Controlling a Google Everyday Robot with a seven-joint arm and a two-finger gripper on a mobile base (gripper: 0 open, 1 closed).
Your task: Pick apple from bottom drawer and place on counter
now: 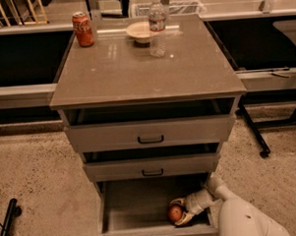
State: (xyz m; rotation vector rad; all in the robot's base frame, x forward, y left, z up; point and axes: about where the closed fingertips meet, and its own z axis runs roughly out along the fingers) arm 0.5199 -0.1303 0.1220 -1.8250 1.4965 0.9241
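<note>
The apple (175, 213), small and red-orange, lies inside the open bottom drawer (132, 209) toward its right front. My gripper (177, 212) reaches into the drawer from the right and sits around the apple, one finger behind it and one in front. The white arm (241, 219) comes in from the lower right. The counter (141, 66) is the glossy grey-brown top of the cabinet above.
On the counter's far edge stand a red soda can (82, 29), a white bowl (139, 31) and a clear water bottle (157, 27). The two upper drawers (149, 133) are slightly open. A black stand leg (7, 227) is at the lower left and a table leg with a caster (257, 140) at right.
</note>
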